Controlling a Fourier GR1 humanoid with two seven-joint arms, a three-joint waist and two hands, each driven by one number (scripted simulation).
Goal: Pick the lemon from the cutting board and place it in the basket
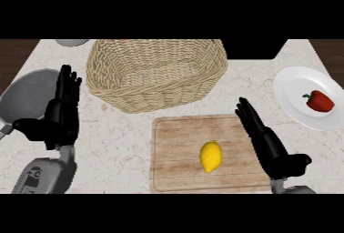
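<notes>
**Hidden or cut off.** Basket (pixel 158 73): woven wicker, far rim cropped by the view's top, but its inside is visible. Grey round object (pixel 72 42) at the top left: only a sliver shows. White plate (pixel 294 86): cropped by the right edge and bearing a red pepper (pixel 320 101). Grey pan (pixel 28 91) at the left: partly covered by the left hand (pixel 60 116). Black block (pixel 259 49) at the top right: nature unclear.

**Surface and room.** Pale speckled counter (pixel 114 150), with dark wood showing past its far corners. Wooden cutting board (pixel 174 136): just in front of the basket. Lemon (pixel 211 156): lies on the board, near the centre, untouched.

**Hands.** Left hand: fingers straight, holding nothing. Right hand (pixel 269 145): likewise released, over the board's right edge (near the lemon, apart from it).

**Writing.** Small marks on the left forearm (pixel 33 175), illegible.
</notes>
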